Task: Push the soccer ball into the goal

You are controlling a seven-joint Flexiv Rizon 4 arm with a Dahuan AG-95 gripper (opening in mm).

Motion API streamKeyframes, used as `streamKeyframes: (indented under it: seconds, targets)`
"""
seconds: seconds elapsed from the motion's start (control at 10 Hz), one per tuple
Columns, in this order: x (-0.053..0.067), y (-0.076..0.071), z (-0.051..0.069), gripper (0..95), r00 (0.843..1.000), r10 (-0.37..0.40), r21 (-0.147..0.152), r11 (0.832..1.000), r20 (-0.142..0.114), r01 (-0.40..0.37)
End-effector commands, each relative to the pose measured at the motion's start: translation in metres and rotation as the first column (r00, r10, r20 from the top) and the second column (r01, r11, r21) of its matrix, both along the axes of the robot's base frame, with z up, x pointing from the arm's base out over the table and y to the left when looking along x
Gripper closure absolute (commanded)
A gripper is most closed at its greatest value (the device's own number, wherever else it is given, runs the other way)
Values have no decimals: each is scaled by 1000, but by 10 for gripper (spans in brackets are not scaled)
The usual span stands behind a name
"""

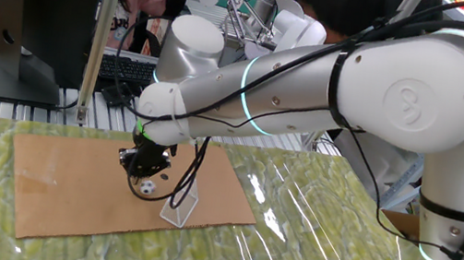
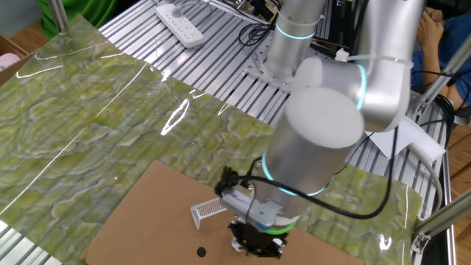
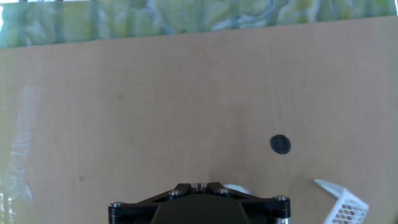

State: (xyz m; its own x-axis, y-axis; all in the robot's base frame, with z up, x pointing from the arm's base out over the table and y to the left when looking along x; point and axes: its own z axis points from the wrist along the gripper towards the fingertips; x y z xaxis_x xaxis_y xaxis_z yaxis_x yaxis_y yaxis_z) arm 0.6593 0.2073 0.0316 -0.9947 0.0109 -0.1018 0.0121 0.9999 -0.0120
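The soccer ball (image 1: 148,188), tiny and white with black patches, lies on the brown cardboard sheet (image 1: 56,181). My gripper (image 1: 147,171) hangs just above and behind it, shut with nothing between its fingers. The goal (image 1: 181,206), a small white netted frame, stands just right of the ball. In the hand view the shut gripper (image 3: 199,185) fills the bottom edge. Beside it only a white sliver of the ball (image 3: 236,188) peeks out. The goal (image 3: 343,203) shows at the lower right corner. In the other fixed view the goal (image 2: 208,212) stands left of the gripper (image 2: 254,244); the ball is partly hidden there.
A small flat dark round spot (image 3: 280,144) marks the cardboard ahead of the goal; the spot (image 2: 202,252) also shows in the other fixed view. Green patterned cloth (image 1: 325,248) under clear plastic surrounds the cardboard. A monitor (image 1: 41,7), a keyboard (image 1: 129,69) and a power strip (image 2: 179,23) lie behind.
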Motion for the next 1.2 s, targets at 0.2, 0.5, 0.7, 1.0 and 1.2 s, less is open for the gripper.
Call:
streamKeyframes:
  seconds: [0.2,0.5,0.7,1.0,1.2]
  targets:
    - [-1,-1,1,950,1000,-21,-2,1000,3,21]
    - [-2,-2,3,950,1000,-26,-3,1000,9,26]
    - [-2,-2,3,950,1000,-29,-3,1000,11,29]
    - [-2,-2,3,950,999,-32,-3,999,10,32]
    - [-2,-2,3,950,999,-33,-2,999,10,33]
